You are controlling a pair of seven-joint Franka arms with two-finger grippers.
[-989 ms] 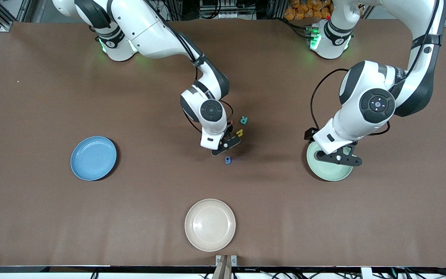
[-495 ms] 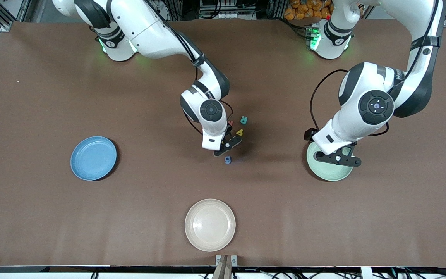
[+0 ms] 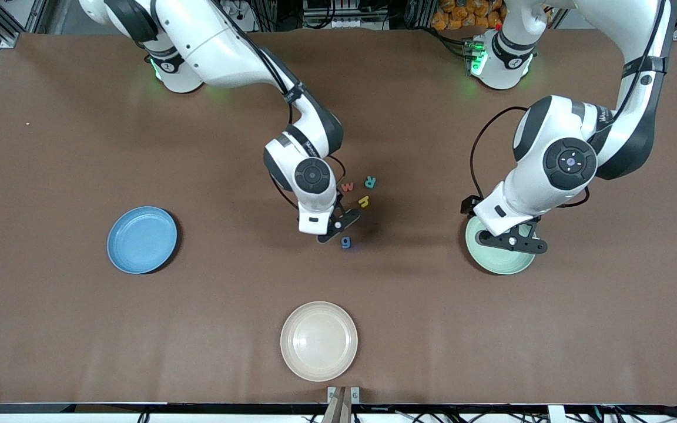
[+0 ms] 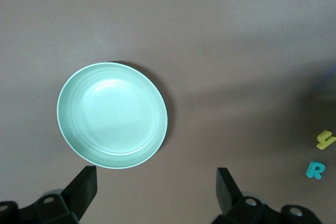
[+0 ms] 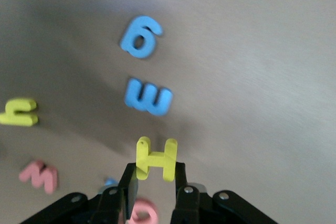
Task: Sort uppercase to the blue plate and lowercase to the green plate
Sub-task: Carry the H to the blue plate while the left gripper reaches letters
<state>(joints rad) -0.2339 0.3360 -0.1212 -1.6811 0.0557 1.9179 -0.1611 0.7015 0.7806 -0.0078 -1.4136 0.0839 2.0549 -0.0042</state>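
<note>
We see the right tool (image 5: 152, 182) over the cluster of letters at mid-worktop, clenched on the yellow H (image 5: 155, 158), which stands pinched between its fingers clear of the brown worktop (image 3: 50, 329). Below it in the right wrist view lie the blue m (image 5: 148, 96), the blue g (image 5: 139, 37), the yellow h (image 5: 18, 112) and the red w (image 5: 39, 175), with a red letter (image 5: 142, 212) and a scrap of blue partly hidden by the fingers. In the front view the red w (image 3: 347, 187), teal R (image 3: 369, 182) and yellow h (image 3: 364, 201) sit close together beside the right arm's wrist, and the g (image 3: 345, 241) lies nearer the camera, just beside the tool (image 3: 334, 226). The left tool (image 4: 156, 192) hangs released, its fingers wide apart, over the green plate (image 3: 500, 264) toward the left arm's end. The blue plate (image 3: 141, 239) sits toward the right arm's end, well apart from the letters, and we can see nothing in it. A cream plate (image 3: 318, 341) lies nearest the camera.
</note>
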